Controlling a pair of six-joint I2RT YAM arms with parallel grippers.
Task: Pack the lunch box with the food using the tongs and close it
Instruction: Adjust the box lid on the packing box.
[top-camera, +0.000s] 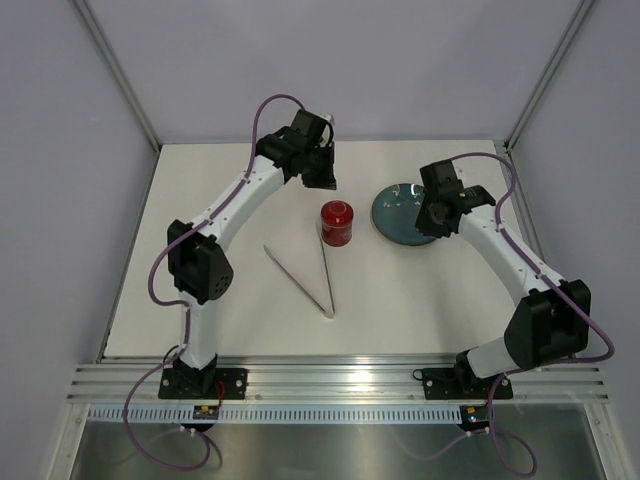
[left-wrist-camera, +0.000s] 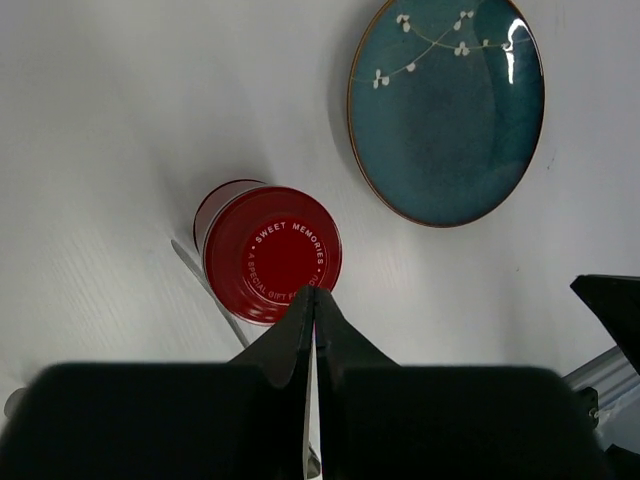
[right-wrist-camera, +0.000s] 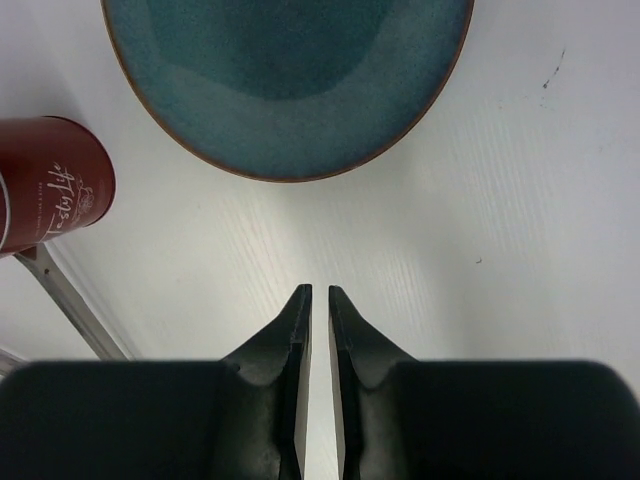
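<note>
The lunch box (top-camera: 337, 223) is a small red can standing mid-table with its red lid (left-wrist-camera: 272, 255) on. Just in front of it the silver tongs (top-camera: 305, 278) lie flat in a V, and one arm shows beside the can (left-wrist-camera: 205, 280). No food shows in any view. My left gripper (left-wrist-camera: 315, 292) is shut with nothing in it, hovering above the table just behind the can (top-camera: 322, 180). Also shut and empty, my right gripper (right-wrist-camera: 320, 290) hangs over bare table at the near edge of the plate (right-wrist-camera: 290, 80), with the can (right-wrist-camera: 50, 185) to its left.
A blue-grey plate (top-camera: 405, 215) with a small white flower pattern (left-wrist-camera: 446, 110) lies right of the can, nothing on it. Grey walls and metal posts enclose the table at the back and sides. An aluminium rail runs along the near edge.
</note>
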